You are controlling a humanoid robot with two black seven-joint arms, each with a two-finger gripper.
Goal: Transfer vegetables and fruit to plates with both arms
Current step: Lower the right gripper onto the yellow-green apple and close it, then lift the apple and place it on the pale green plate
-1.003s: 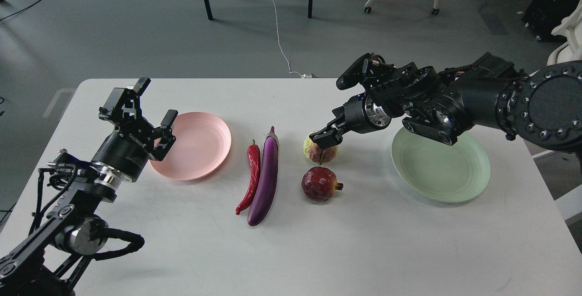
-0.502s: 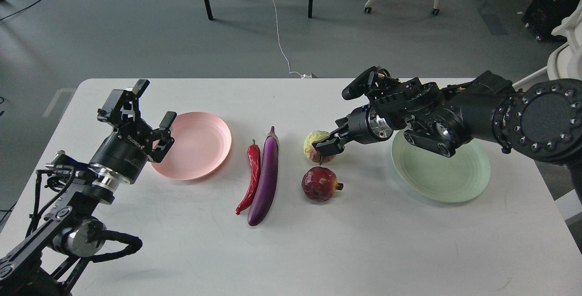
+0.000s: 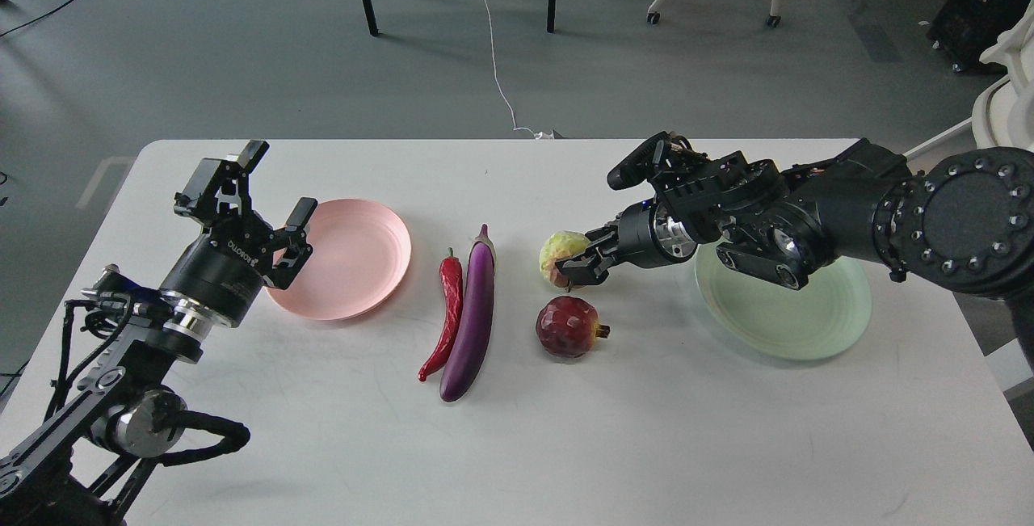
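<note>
Green fruit (image 3: 563, 252) sits mid-tabletop, slightly toward the far edge, with the pomegranate (image 3: 569, 326) just nearside of it. My right tool (image 3: 583, 267) is at the fruit's right flank, fingers touching or nearly so; from this angle I cannot tell whether it has clenched on it. Judgement: step in hand is the grasp of this fruit, destination the green plate (image 3: 788, 324) near the right edge.

Notes for doing it well: seat the fingers across the fruit's widest part, not the faceted shoulder, or it will squirt out. Lift straight up before swinging right, so the pomegranate is not knocked. Carry low over the plate rim, then let go.

Left tool (image 3: 265, 201) hangs spread and empty over the pink plate's (image 3: 363, 251) left rim, near the left edge. Chili (image 3: 447, 312) and eggplant (image 3: 472, 316) lie side by side, touching, between pink plate and fruit; neither plate holds anything.
</note>
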